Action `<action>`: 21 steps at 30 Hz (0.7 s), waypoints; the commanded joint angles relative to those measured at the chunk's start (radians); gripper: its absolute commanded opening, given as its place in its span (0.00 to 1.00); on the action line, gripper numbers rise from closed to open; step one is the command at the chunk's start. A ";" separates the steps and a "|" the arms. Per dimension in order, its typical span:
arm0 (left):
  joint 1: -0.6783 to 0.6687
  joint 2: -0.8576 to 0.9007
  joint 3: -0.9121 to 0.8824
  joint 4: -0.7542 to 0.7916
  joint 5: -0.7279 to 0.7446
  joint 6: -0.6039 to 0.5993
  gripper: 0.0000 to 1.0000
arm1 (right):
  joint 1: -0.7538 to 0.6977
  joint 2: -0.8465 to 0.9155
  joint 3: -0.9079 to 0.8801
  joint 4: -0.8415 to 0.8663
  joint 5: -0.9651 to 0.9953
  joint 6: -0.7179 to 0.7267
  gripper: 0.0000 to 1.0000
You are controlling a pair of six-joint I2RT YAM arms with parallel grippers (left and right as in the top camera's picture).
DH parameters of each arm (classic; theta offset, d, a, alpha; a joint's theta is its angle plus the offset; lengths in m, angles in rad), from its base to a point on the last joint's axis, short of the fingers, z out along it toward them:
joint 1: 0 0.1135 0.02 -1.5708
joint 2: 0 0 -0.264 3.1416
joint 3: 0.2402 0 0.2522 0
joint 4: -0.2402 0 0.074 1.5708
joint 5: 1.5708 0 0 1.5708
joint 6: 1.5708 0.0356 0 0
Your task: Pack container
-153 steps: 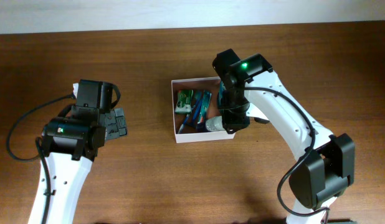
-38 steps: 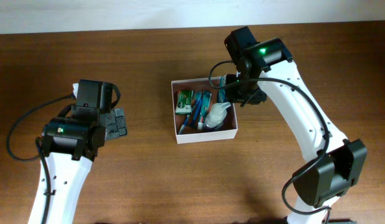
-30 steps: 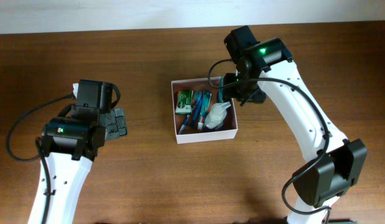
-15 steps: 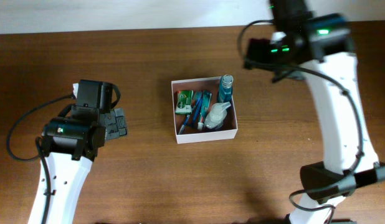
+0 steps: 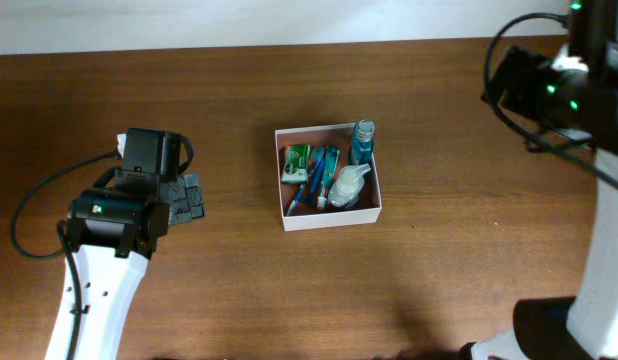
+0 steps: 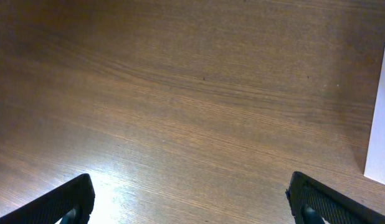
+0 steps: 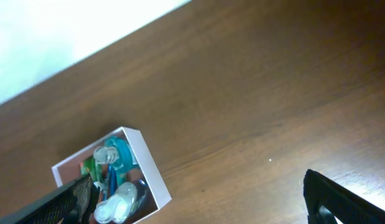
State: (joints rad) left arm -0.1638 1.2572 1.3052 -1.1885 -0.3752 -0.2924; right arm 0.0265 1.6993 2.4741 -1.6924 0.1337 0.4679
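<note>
The container (image 5: 334,218), a shallow white-walled box, sits mid-table. It holds a green packet (image 5: 296,161), a blue tube, a clear bottle (image 5: 349,184) and a teal bottle (image 5: 363,140) upright in its far right corner. My right arm (image 5: 554,85) is raised high at the far right. In the right wrist view, my right gripper (image 7: 199,210) stands open and empty over bare wood, with the container (image 7: 152,174) low at the left. My left gripper (image 5: 192,197) hangs open left of the container, with nothing between its fingers (image 6: 68,200).
A white strip runs along the far table edge (image 5: 239,25). The left wrist view shows brown wood and a sliver of the container's white wall (image 6: 382,124) at its right edge.
My right gripper opened, left the teal bottle standing in the container, and rose away to the far right. The left arm has not moved.
</note>
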 commanded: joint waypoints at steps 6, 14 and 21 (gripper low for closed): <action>0.005 0.003 -0.002 -0.001 -0.010 -0.010 0.99 | -0.001 -0.006 0.010 -0.006 0.006 0.000 0.98; 0.005 0.003 -0.002 -0.001 -0.010 -0.010 0.99 | -0.001 -0.005 0.010 -0.006 0.006 0.000 0.98; 0.005 0.003 -0.002 -0.001 -0.010 -0.010 0.99 | -0.001 -0.007 0.010 -0.006 0.011 -0.031 0.98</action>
State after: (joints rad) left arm -0.1638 1.2572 1.3052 -1.1885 -0.3748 -0.2924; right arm 0.0265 1.6897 2.4786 -1.6924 0.1337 0.4667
